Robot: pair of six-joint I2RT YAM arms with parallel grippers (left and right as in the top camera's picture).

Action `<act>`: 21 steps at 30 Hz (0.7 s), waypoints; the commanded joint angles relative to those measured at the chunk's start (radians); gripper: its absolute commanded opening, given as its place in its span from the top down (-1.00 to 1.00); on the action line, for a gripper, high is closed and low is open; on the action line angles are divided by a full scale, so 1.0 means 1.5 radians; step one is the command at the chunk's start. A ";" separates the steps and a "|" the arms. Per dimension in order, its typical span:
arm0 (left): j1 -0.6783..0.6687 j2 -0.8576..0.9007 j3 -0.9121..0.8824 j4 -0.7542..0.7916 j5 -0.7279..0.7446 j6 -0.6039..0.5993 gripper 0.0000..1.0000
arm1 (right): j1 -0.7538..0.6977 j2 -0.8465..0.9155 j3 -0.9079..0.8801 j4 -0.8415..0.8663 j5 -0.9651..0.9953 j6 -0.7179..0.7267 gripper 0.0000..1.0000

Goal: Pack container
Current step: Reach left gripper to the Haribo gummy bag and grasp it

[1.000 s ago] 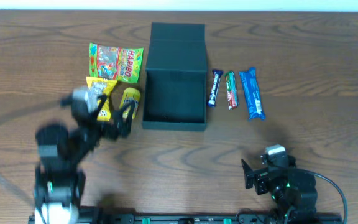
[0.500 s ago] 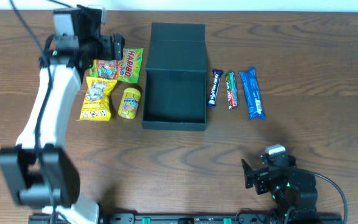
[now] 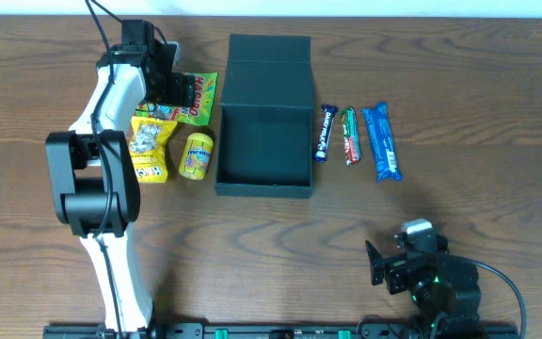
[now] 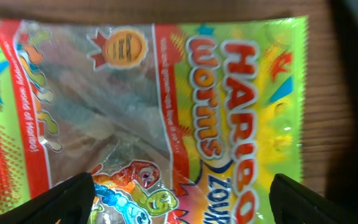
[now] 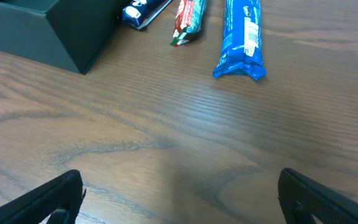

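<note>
Reaching to the far left of the worktop, the left end effector hangs directly over the Haribo Worms bag. Its fingers are spread wide, one fingertip showing at each lower corner of the wrist view, and it has hold of nothing. The right end effector sits near the front edge, likewise spread and empty. The container stands mid-worktop, just right of the bag, with its flap lid thrown back on the far side and its cavity apparently empty.

Step in hand, as judged: picking up the bag as the first item. To do it well:
- Descend squarely, so that both fingertips land astride the film rather than on top of it.
- Close across the bag's narrower span and gather enough slack that the limp, slippery film does not slide out on lift.
- Carry it over the container's left wall with clearance, since a hanging bag could catch the rim.

Not verifiable:
- Whether the fingertips touch the bag or the worktop cannot be told.
- The wrist view cuts off the bag's lower portion.
- From overhead, the arm covers part of the bag and part of the yellow snack packet beside the Mentos tub.
- Labels on the three wrapped bars right of the container are too small to read.
</note>
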 commanded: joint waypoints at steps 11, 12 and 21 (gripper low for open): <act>0.006 0.060 0.020 -0.011 -0.026 -0.032 0.63 | 0.004 -0.004 -0.003 -0.002 0.002 -0.004 -0.99; 0.004 0.060 0.021 -0.012 -0.026 -0.032 0.69 | 0.004 -0.004 -0.003 -0.002 0.002 -0.004 -0.99; -0.002 0.060 0.097 -0.062 -0.042 -0.029 0.89 | 0.004 -0.004 -0.003 -0.002 0.002 -0.004 -0.99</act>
